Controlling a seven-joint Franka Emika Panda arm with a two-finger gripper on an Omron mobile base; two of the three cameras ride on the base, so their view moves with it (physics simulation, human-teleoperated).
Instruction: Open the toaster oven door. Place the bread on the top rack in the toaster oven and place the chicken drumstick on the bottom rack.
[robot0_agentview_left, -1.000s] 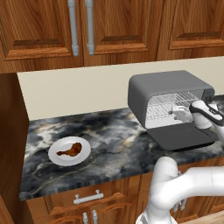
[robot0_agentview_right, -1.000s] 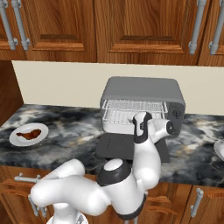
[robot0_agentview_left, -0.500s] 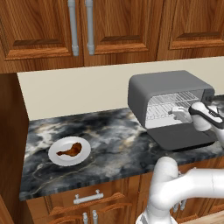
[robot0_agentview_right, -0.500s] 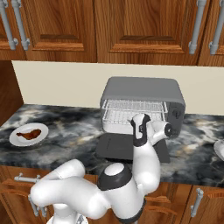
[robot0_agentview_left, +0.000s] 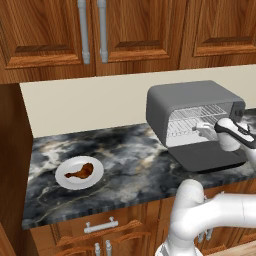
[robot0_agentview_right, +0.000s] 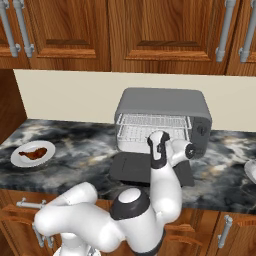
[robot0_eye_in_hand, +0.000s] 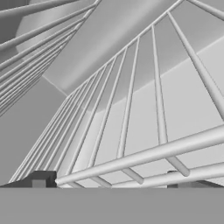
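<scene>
The toaster oven (robot0_agentview_left: 190, 100) stands at the right of the counter. Its door (robot0_agentview_left: 210, 157) lies folded down flat in front. Inside are the top rack (robot0_agentview_left: 200, 112) and the bottom rack (robot0_agentview_left: 181, 131), both silver wire. My gripper (robot0_agentview_left: 202, 129) reaches into the oven mouth at about the bottom rack's front edge. It is open and holds nothing. In the hand view the open gripper (robot0_eye_in_hand: 111, 181) has rack wires (robot0_eye_in_hand: 144, 155) running close across it. The chicken drumstick (robot0_agentview_left: 81, 171) lies on a white plate (robot0_agentview_left: 65, 181) at the counter's left. The bread is hidden.
From the right base view, the oven (robot0_agentview_right: 162, 102) has its open door (robot0_agentview_right: 131, 169) jutting toward the counter's front edge. The plate (robot0_agentview_right: 17, 161) with the drumstick (robot0_agentview_right: 34, 152) is far left. A white dish (robot0_agentview_right: 250, 171) peeks in at the right edge. Wooden cabinets hang above.
The hand has barely shifted at the oven mouth, sinking a touch. Its jaws have stayed wide open. The plate and drumstick have not moved.
</scene>
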